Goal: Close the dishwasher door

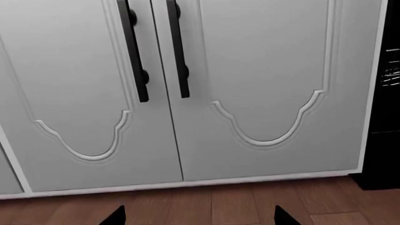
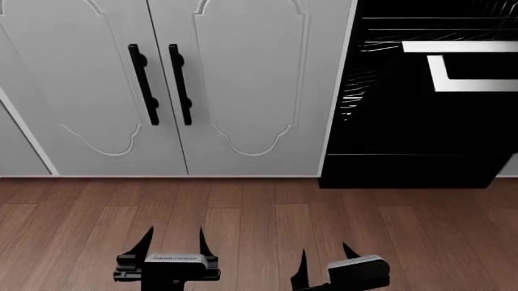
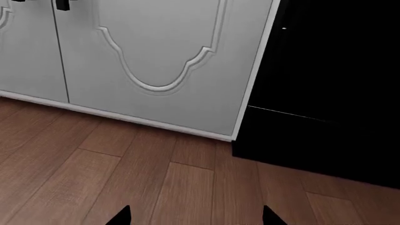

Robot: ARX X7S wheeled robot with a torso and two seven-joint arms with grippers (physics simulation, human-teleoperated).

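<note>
Facing the pale grey cabinet doors (image 2: 242,91) with their two black bar handles (image 2: 162,85), I take those as my landmark. Below them lies the brown wood-plank floor (image 2: 259,218), and low over it hangs my left gripper (image 2: 174,241), fingers spread apart and holding nothing. Just right of it hangs my right gripper (image 2: 324,265), likewise spread and empty. Neither touches anything.

Right of the cabinet doors, just past a white edge strip, stands the black dishwasher (image 2: 421,97), with wire racks (image 2: 360,91) glinting inside its dark opening. The wide glossy black dishwasher door (image 2: 409,171) I take to be the dark panel with the silver handle, above the low base panel; from here I cannot tell how far it has swung out.

My judgement: nothing is done yet, and the approach comes first. I should shift rightwards from the cabinet doors until the appliance sits squarely before me, bring my right gripper under or against the panel's free edge, then push steadily up and inward, keeping clear of the racks so the panel seats flush.
</note>
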